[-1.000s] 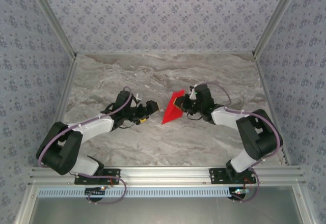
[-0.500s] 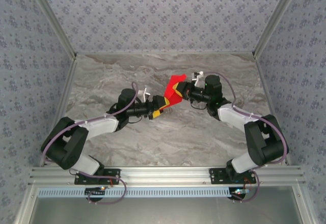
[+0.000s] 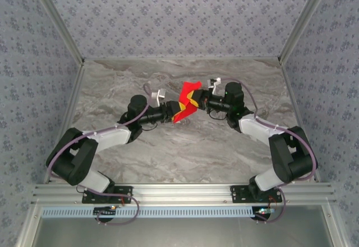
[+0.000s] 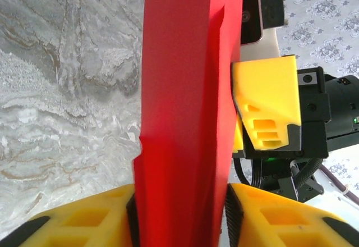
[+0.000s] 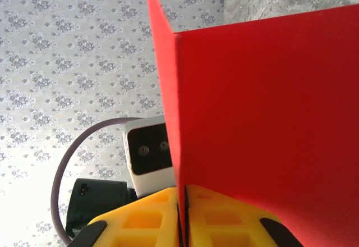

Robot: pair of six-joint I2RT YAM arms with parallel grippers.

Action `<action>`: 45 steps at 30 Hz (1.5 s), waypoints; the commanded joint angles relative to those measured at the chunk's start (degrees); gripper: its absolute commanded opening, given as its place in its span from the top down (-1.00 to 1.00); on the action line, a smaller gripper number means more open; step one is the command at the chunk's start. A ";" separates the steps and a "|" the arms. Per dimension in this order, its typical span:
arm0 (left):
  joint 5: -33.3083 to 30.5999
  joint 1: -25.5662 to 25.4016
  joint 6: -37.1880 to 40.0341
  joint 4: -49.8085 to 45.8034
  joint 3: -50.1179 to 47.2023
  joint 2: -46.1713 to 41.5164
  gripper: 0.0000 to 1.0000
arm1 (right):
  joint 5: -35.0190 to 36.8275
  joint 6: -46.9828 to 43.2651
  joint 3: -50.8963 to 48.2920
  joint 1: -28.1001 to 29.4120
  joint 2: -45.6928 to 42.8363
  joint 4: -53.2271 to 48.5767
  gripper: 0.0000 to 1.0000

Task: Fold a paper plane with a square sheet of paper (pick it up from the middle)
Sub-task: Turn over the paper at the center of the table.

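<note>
Black-and-white arms (image 3: 106, 139) carry ribbed yellow fingers (image 4: 84, 219) and looping pale purple cables (image 5: 58, 191).

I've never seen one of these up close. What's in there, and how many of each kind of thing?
Red paper: 1
Robot arms: 2, the left arm and the right arm
Yellow hands: 2, the left hand and the right hand, both on the paper
Total: 5

Robot lab test cell, marble-look table (image 3: 185, 157), patterned walls (image 3: 179, 11), aluminium frame (image 3: 185, 192)
</note>
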 commanded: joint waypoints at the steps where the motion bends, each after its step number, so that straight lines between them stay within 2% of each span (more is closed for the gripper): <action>1: -0.48 0.70 1.41 2.71 -0.34 -2.60 0.34 | -2.23 0.00 1.04 0.24 0.44 0.14 0.77; 4: -0.14 0.71 2.02 1.13 0.19 -2.70 0.61 | -2.35 -0.65 0.69 0.31 0.53 -0.84 0.76; 7: -0.32 0.78 3.27 -1.01 0.43 -3.04 0.72 | -2.71 -2.83 1.19 -0.14 0.28 -4.72 0.71; 8: -0.44 0.87 4.16 -2.79 0.64 -3.39 0.74 | -2.67 -4.39 1.54 -0.51 0.00 -7.34 0.64; 10: -1.48 1.06 7.23 -8.41 1.17 -4.69 0.76 | -1.33 -9.14 2.17 -1.56 -1.41 -14.43 0.30; 12: -3.66 1.38 12.59 -18.40 2.59 -6.79 0.76 | 1.87 -15.60 2.85 -2.64 -3.48 -23.79 0.03; 13: -6.39 1.41 16.92 -27.18 4.31 -8.22 0.76 | 4.16 -19.40 3.39 -3.12 -4.76 -29.03 -0.07; 15: -15.39 0.96 25.73 -46.63 9.35 -10.23 0.77 | 8.42 -25.49 4.45 -3.53 -6.98 -38.24 -0.22; 17: -28.26 -0.34 32.75 -64.58 15.49 -10.55 0.77 | 12.81 -29.70 4.50 -3.82 -9.32 -44.11 -0.37; 20: -46.56 -2.78 37.62 -81.81 22.75 -8.21 0.77 | 18.00 -32.98 3.97 -3.90 -12.04 -48.77 -0.53; 23: -63.26 -6.11 37.95 -94.03 28.93 -3.90 0.78 | 21.51 -34.16 3.06 -3.80 -13.54 -51.03 -0.59; 26: -76.03 -9.53 36.17 -102.91 34.70 2.86 0.76 | 23.40 -34.19 2.56 -3.80 -13.87 -51.88 -0.62; 29: -82.37 -12.04 33.77 -108.75 39.51 10.55 0.75 | 24.51 -34.08 2.21 -3.79 -13.82 -52.60 -0.62; 33: -84.36 -15.52 31.86 -110.96 44.73 19.34 0.69 | 25.69 -34.08 2.02 -3.93 -13.82 -53.57 -0.63; 36: -80.07 -17.24 32.64 -107.92 47.24 23.91 0.55 | 26.62 -33.91 1.59 -3.94 -13.95 -54.20 -0.63; 38: -73.16 -17.49 34.32 -103.56 47.85 25.35 0.37 | 27.04 -33.67 1.23 -3.89 -14.01 -54.35 -0.63; 43: -59.13 -16.91 36.60 -93.52 46.33 22.16 -0.31 | 27.56 -33.66 -0.12 -3.95 -14.53 -54.21 -0.63; 45: -53.59 -15.60 37.27 -89.61 44.76 18.85 -0.46 | 27.85 -34.14 -0.58 -3.72 -14.50 -53.95 -0.63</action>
